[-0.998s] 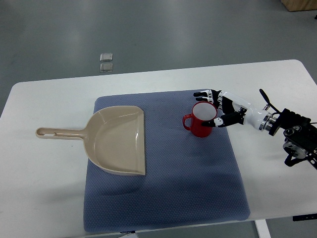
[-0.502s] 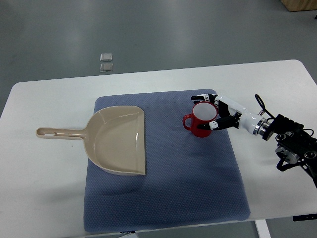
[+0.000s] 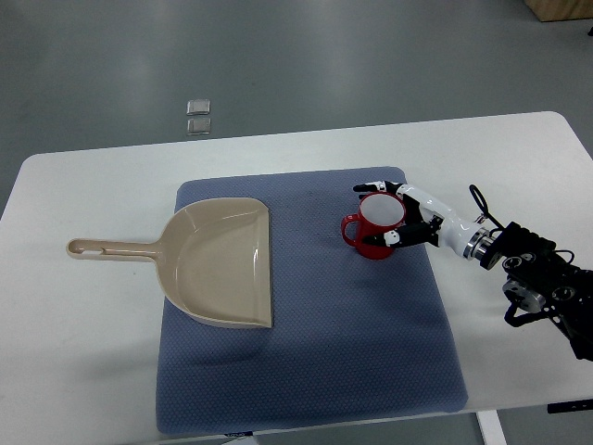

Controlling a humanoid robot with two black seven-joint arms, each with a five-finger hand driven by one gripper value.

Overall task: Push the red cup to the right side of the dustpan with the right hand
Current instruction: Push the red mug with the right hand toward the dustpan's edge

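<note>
My right hand [image 3: 394, 215] cups the red cup [image 3: 376, 225], fingers curled round its far and near sides. The cup stands upright on the mat [image 3: 371, 352], well right of the dustpan [image 3: 222, 261], so most of the push remains. Both cup and dustpan look empty.

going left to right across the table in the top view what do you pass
Beige plastic dustpan on the blue-grey mat → red cup → right hand cupping the cup → black forearm.
</note>
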